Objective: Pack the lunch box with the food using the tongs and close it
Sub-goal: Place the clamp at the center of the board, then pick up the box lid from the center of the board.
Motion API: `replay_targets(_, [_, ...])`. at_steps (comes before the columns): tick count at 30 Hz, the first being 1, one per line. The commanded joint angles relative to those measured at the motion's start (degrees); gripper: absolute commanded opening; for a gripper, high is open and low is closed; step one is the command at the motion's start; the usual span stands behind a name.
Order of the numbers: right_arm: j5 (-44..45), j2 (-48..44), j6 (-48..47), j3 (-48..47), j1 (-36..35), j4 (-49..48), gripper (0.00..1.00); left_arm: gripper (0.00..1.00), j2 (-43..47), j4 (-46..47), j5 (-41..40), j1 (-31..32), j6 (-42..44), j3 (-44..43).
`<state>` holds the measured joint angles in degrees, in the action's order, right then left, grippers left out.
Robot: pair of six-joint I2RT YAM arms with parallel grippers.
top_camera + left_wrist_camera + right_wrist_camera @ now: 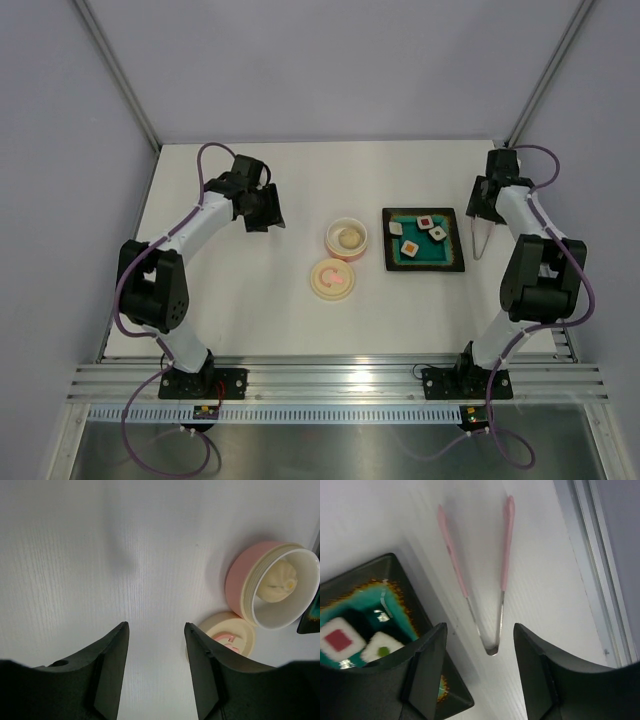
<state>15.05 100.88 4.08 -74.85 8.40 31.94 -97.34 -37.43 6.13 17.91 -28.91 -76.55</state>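
Observation:
The pale-pink lunch box (346, 238) stands open mid-table with a cream lump of food (277, 580) inside; its pink wall (240, 577) shows in the left wrist view. Several white food squares (424, 221) lie on the dark teal tray (450, 262). The pink tongs (481, 238) rest flat on the table right of the tray. My right gripper (480, 626) is open above the tongs (502, 570), their joined metal end between the fingers and touching neither. My left gripper (156, 624) is open over bare table, left of the lunch box.
The cream lid (332, 278) with a pink mark lies flat just in front of the lunch box, beside my left gripper's right finger (200, 650). The tray's dark rim (395, 565) is close to my right gripper's left finger. The table's right rail (600, 555) runs past the tongs.

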Motion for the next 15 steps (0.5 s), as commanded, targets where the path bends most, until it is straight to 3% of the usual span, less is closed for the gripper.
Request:
replay_targets(1, [-3.27,-6.03,5.67,-3.81,-3.55,2.59,0.63,0.53,2.59,2.18,1.34,0.72,1.57,1.32])
replay_targets(7, [-7.39,-9.29,10.94,-3.29,-18.12,5.06,0.67,0.54,3.38,2.80,0.46,3.70,2.54,3.42])
replay_targets(15, [-10.48,-12.72,20.69,5.41,-33.44,3.39,0.67,0.53,6.73,5.61,-0.07,9.33,2.80,10.98])
